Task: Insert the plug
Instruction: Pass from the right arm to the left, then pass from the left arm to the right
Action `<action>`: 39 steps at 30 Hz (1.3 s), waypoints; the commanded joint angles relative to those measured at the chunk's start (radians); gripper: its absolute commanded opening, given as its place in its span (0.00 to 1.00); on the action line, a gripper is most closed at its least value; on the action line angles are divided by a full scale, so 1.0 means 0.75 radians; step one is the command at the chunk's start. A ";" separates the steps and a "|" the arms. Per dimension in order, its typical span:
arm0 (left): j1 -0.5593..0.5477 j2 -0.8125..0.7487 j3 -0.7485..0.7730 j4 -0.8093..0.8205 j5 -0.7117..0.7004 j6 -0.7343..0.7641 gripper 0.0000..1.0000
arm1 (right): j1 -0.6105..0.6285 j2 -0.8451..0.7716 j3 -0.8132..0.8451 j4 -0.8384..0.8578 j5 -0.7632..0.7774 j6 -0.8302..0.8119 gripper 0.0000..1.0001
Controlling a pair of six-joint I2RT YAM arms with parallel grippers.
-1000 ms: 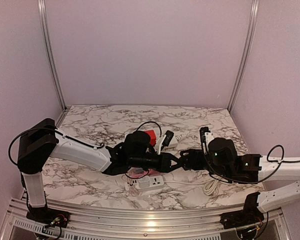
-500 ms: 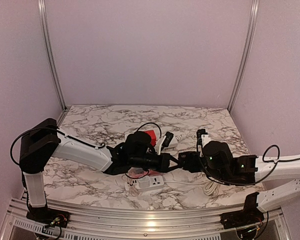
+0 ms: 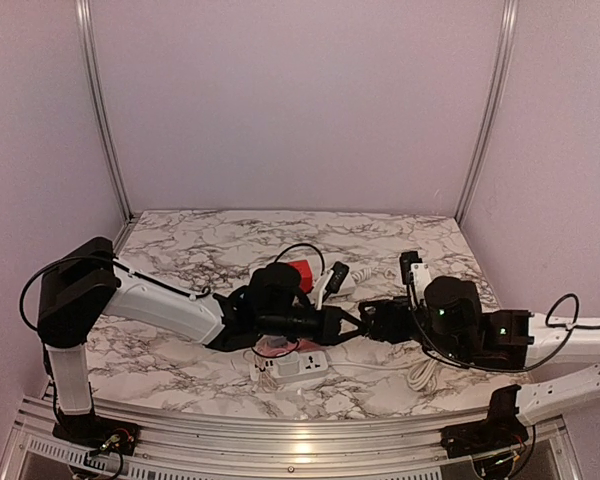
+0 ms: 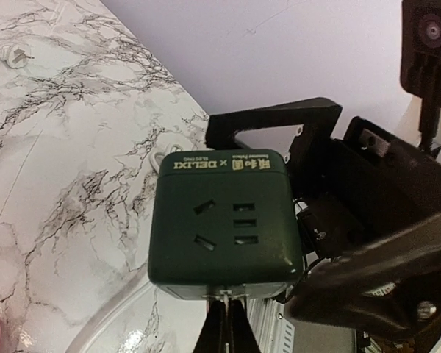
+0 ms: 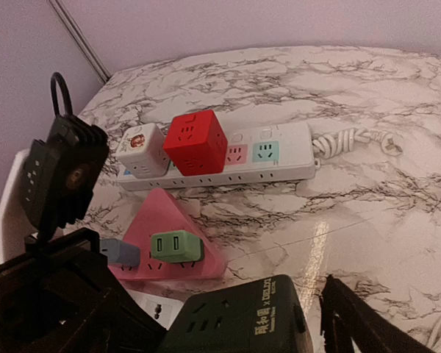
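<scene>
The plug is a dark green cube adapter (image 4: 224, 220) hanging above the table between the two arms, its socket face toward the left wrist camera. My left gripper (image 4: 224, 309) is shut on a metal prong at the cube's lower edge. My right gripper (image 5: 235, 327) is open and straddles the same cube (image 5: 242, 323). Its right finger (image 5: 353, 316) stands a little clear of the cube's side. In the top view the two grippers meet at mid-table, left gripper (image 3: 342, 325) and right gripper (image 3: 368, 322), above a small white power strip (image 3: 292, 367).
A pink triangular socket block (image 5: 169, 220) holds a light green charger (image 5: 175, 246) and a grey-blue one (image 5: 121, 252). Behind it lies a long white power strip (image 5: 294, 165) carrying a red cube (image 5: 197, 141) and a white cube (image 5: 142, 151). A white coiled cable (image 5: 353, 138) trails right.
My right gripper's jaws have spread wider off the green cube, and the right arm has shifted slightly to the right. The left arm holds still.
</scene>
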 commanded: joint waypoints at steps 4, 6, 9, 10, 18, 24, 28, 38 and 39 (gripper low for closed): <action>0.010 -0.073 -0.075 0.090 0.032 0.069 0.00 | 0.014 -0.288 0.059 -0.067 -0.081 -0.141 0.99; 0.010 -0.082 -0.088 0.112 0.043 0.075 0.00 | 0.010 -0.367 0.036 -0.092 -0.079 -0.144 0.99; 0.010 -0.111 -0.118 0.169 0.078 0.090 0.00 | 0.005 -0.500 -0.029 -0.099 -0.135 -0.153 0.99; 0.010 -0.122 -0.129 0.191 0.092 0.098 0.00 | 0.003 -0.535 -0.053 -0.099 -0.165 -0.158 0.99; 0.011 -0.226 -0.215 0.314 0.219 0.185 0.00 | -0.005 -0.712 -0.183 -0.050 -0.389 -0.115 0.98; 0.012 -0.269 -0.247 0.382 0.318 0.213 0.00 | -0.004 -0.646 -0.239 0.091 -0.596 -0.077 0.99; 0.010 -0.281 -0.262 0.415 0.370 0.211 0.00 | -0.004 -0.569 -0.249 0.223 -0.730 -0.074 0.99; 0.011 -0.299 -0.295 0.470 0.402 0.207 0.00 | -0.003 -0.505 -0.257 0.362 -0.856 -0.074 0.83; 0.012 -0.303 -0.298 0.475 0.403 0.209 0.00 | -0.004 -0.498 -0.259 0.369 -0.872 -0.075 0.80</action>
